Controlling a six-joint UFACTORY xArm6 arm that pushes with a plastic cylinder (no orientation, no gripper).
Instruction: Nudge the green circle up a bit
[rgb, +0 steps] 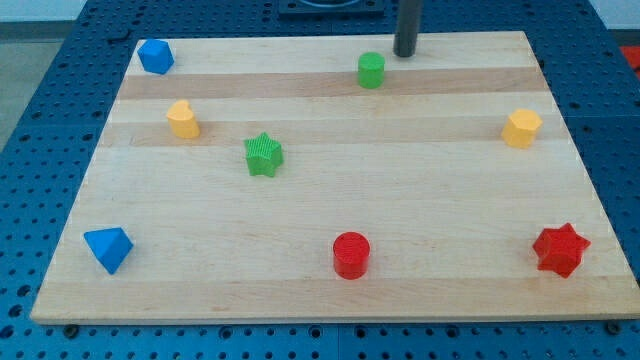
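**Green circle near the board's top edge, rod tip just beyond it**

Green circle (371, 70) is seen standing on the wooden board (330, 190), in the upper middle of the view, close to the board's top edge. My tip (405, 53) is placed just above it and to its right, near but apart from it. No fingers are carried by the arm: it ends in a plain dark rod, so nothing is gripped.

A green star (264, 155) is found lower and to the view's left, with a yellow heart-like block (183, 119) farther left. A blue block (155, 56) is set at the top left corner and a blue wedge-like block (108, 249) at the bottom left. A yellow hexagon-like block (521, 128) is seen at the right. Along the bottom, a red circle (351, 254) and a red star (560, 249) are placed well apart.
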